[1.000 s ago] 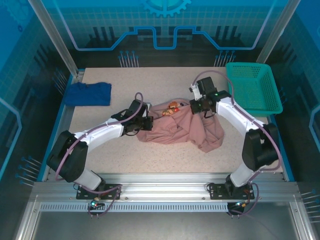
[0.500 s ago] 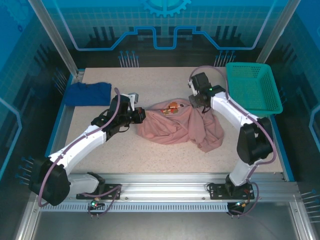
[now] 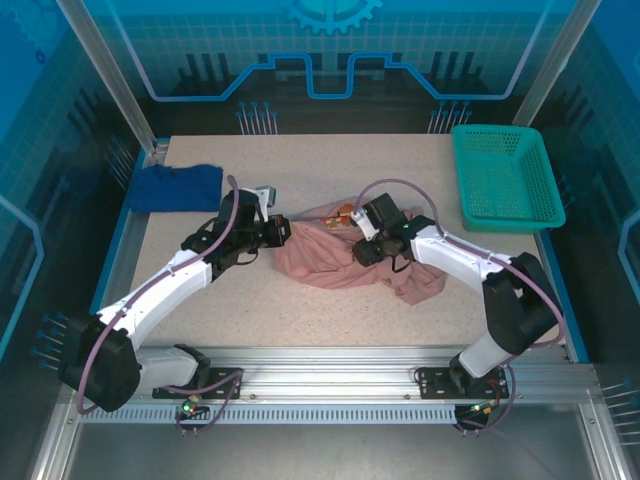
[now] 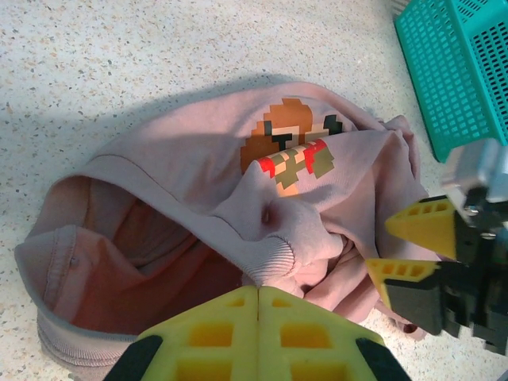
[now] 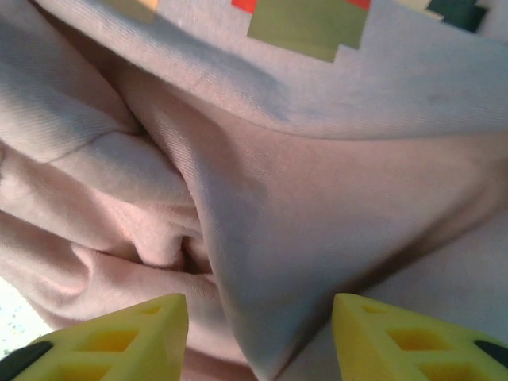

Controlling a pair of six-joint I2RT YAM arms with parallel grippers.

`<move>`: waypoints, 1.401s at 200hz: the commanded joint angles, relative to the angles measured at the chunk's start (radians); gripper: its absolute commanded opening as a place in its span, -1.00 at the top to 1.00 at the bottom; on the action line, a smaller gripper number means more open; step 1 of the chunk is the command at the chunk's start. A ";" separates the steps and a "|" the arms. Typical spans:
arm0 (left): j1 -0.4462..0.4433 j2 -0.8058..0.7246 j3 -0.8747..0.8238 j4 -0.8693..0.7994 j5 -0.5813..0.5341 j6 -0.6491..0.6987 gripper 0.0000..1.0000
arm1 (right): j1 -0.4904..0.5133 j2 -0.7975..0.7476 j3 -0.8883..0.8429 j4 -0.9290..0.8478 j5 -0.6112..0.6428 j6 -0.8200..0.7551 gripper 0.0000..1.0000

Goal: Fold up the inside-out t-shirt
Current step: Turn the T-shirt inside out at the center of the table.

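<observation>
The inside-out t-shirt (image 3: 335, 262) is a dusty-pink crumpled heap in the middle of the table, its pixel print (image 3: 343, 213) showing at the far edge. My left gripper (image 3: 283, 232) sits at the shirt's left edge. In the left wrist view it (image 4: 258, 292) is shut, with nothing between its tips. My right gripper (image 3: 365, 250) hovers low over the heap's middle. Its jaws (image 5: 258, 317) stand open with a raised fold of the t-shirt (image 5: 317, 182) between them, not clamped. The right gripper (image 4: 379, 246) also appears at the right of the left wrist view.
A dark blue cloth (image 3: 178, 186) lies at the far left of the table. A green mesh basket (image 3: 505, 178) stands at the far right, close behind the shirt in the left wrist view (image 4: 456, 63). Speckled tabletop (image 3: 300, 300) lies bare in front of the shirt.
My right gripper has let go at the shirt's far right edge, opened, and moved left and nearer, onto the heap's middle. The left arm shifted slightly left early on, then held still.
</observation>
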 commanded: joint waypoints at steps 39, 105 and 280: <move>0.046 -0.014 0.011 -0.018 -0.008 -0.020 1.00 | -0.072 -0.007 0.059 -0.010 -0.063 0.020 1.00; 0.088 0.069 0.031 -0.049 -0.146 0.012 1.00 | -0.192 -0.262 0.003 -0.030 -0.639 0.120 1.00; -0.225 0.234 0.014 0.082 -0.090 0.406 -0.82 | -0.279 -0.205 -0.035 -0.001 -0.723 0.149 1.00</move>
